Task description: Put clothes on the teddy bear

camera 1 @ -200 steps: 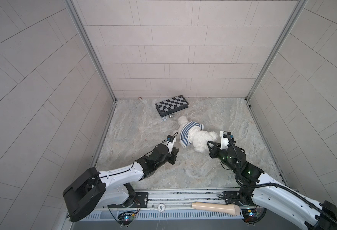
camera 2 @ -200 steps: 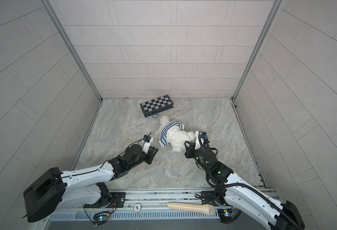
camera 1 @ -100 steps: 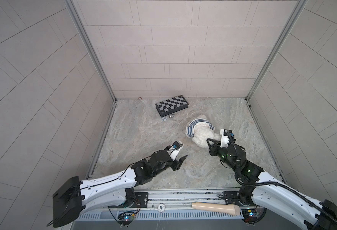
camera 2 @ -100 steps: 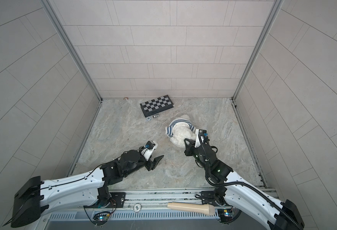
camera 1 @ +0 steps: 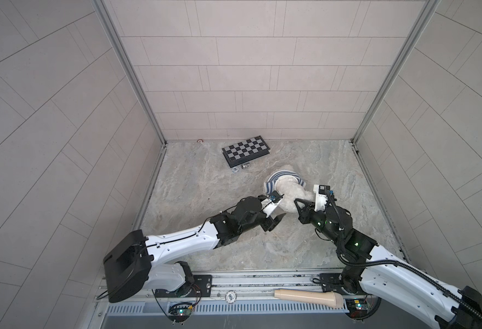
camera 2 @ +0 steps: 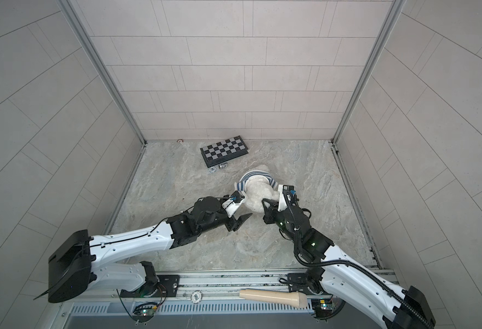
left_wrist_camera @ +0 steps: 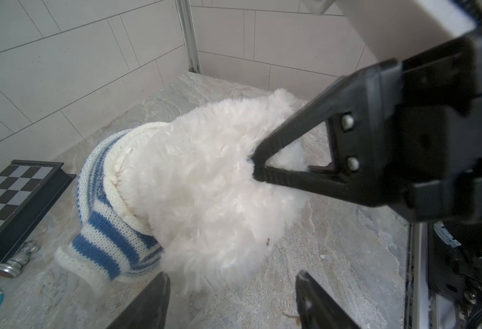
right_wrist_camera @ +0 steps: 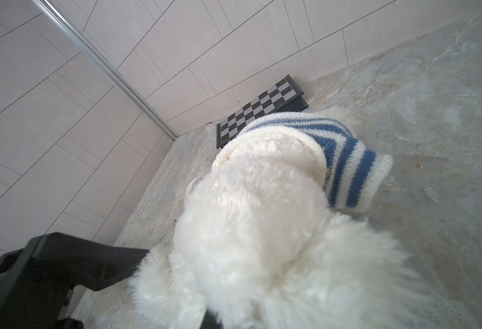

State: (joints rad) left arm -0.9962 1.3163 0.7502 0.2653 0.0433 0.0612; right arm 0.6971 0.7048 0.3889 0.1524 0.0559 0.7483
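Note:
The fluffy white teddy bear lies on the stone floor, its far end inside a blue-and-white striped shirt. The bear's face is hidden. In both top views my right gripper is shut on the bear's near end. The left wrist view shows those black jaws pinching fur. My left gripper stands open just left of the bear's near end, with nothing between its fingers.
A folded chessboard lies by the back wall, with a small metal piece and a poker chip in front of it. A beige handle rests on the front rail. Tiled walls close three sides.
My left gripper has opened, left the shirt's side and moved right to the bear's near end. The bear has turned, its shirt end now toward the back. My right gripper has stayed shut on it.

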